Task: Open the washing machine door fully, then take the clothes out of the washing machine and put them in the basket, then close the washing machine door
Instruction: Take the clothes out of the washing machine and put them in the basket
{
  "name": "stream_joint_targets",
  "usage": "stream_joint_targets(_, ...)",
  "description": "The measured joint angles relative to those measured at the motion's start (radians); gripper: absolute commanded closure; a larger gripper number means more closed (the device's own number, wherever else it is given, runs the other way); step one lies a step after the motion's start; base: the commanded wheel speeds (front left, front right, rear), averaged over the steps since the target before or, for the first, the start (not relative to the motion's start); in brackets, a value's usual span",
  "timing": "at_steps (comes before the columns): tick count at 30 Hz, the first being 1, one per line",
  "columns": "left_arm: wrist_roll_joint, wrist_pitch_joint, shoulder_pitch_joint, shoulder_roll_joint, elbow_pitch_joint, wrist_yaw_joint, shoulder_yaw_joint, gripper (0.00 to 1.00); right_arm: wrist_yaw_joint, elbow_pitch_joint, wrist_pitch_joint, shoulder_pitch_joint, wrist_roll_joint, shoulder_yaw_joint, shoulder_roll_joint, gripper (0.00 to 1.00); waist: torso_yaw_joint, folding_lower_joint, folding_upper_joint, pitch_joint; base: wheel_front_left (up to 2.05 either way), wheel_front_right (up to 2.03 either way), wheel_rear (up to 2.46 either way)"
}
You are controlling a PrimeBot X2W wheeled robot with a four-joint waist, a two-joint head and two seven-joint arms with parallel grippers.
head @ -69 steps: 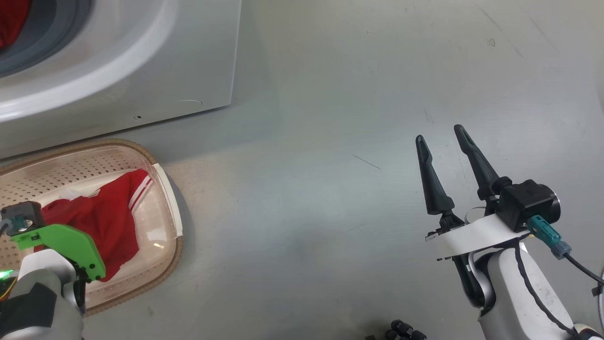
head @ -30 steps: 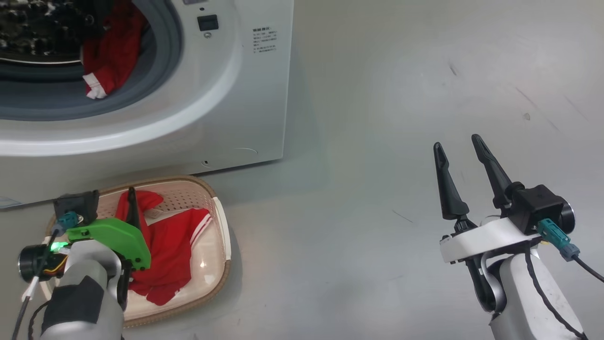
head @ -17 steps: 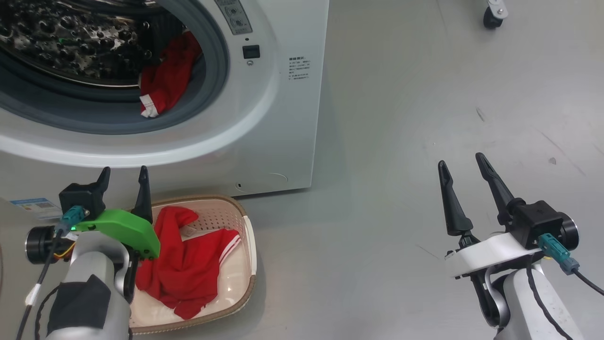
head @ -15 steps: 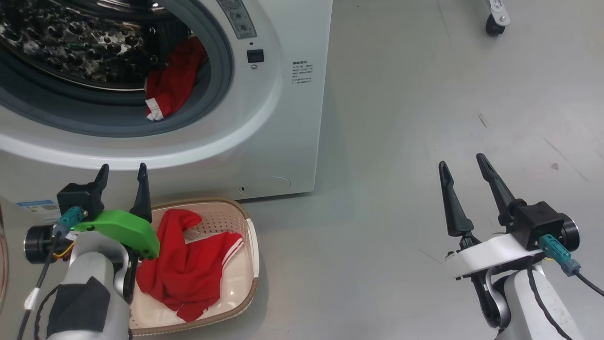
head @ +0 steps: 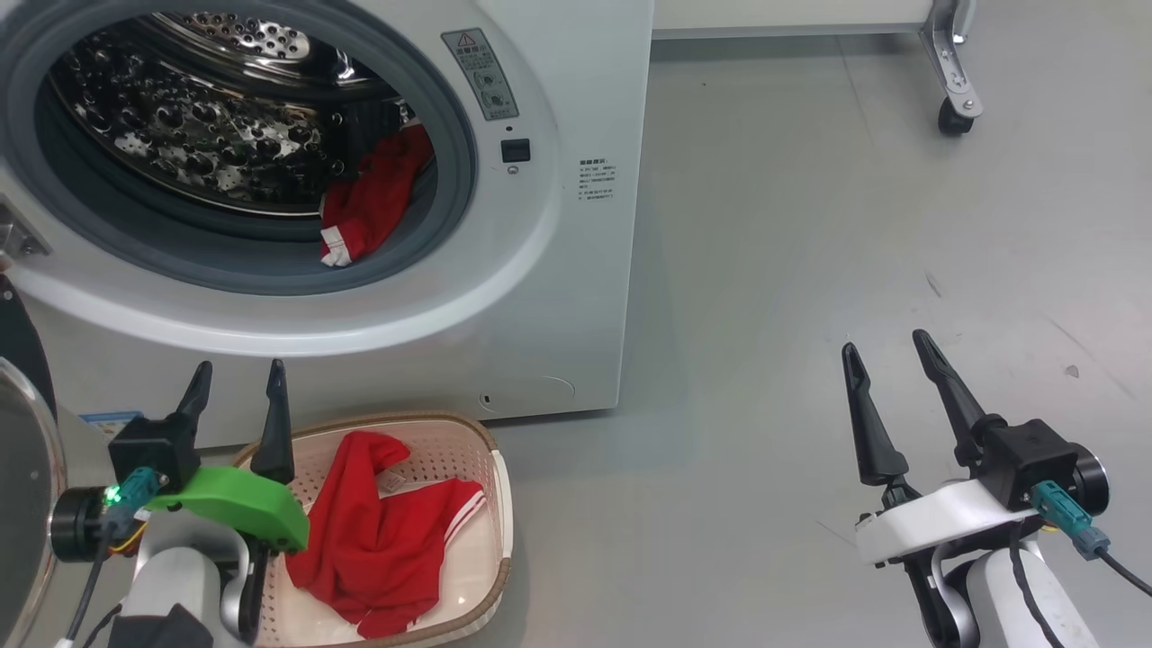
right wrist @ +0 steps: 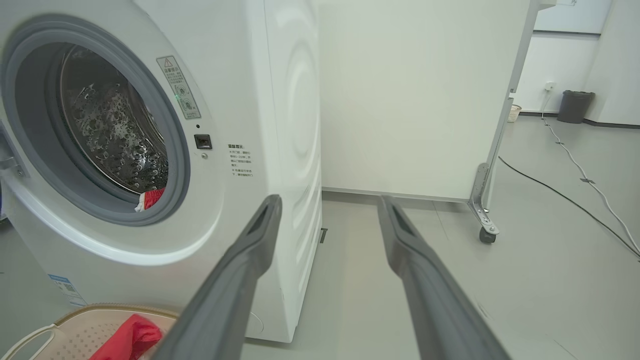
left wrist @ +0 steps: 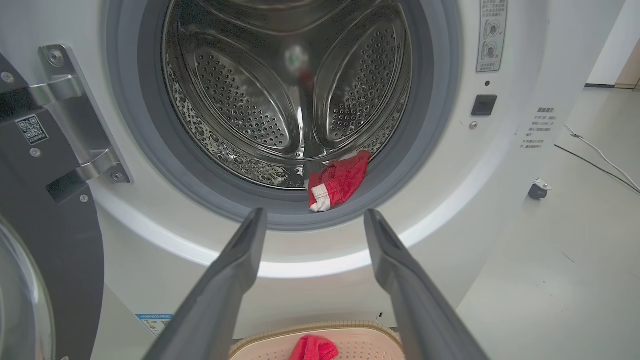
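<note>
A red piece of the clothes (head: 364, 211) lies at the lower right of the drum (head: 180, 135), its white cuff (head: 336, 255) on the grey seal (head: 225, 265) of the washing machine (head: 576, 297); another red garment (head: 378, 531) lies in the basket (head: 493, 454) below. The left tool (head: 239, 366) hovers by the basket and the right tool (head: 884, 342) well aside, both with fingers apart and empty. A pinch at the cuff could catch the rubber seal too, or slip and drop the cloth beside the basket.
</note>
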Motion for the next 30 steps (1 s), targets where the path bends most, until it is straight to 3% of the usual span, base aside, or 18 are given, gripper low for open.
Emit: stream_joint_targets(30, -0.043, 0.000, 0.221, -0.004, -0.233, 0.012, -0.069, 0.00, 0.007, -0.017, 0.000, 0.050, -0.002, -0.007, 0.002, 0.00, 0.005, 0.0000, 0.0000, -0.034, 0.00, 0.00, 0.00)
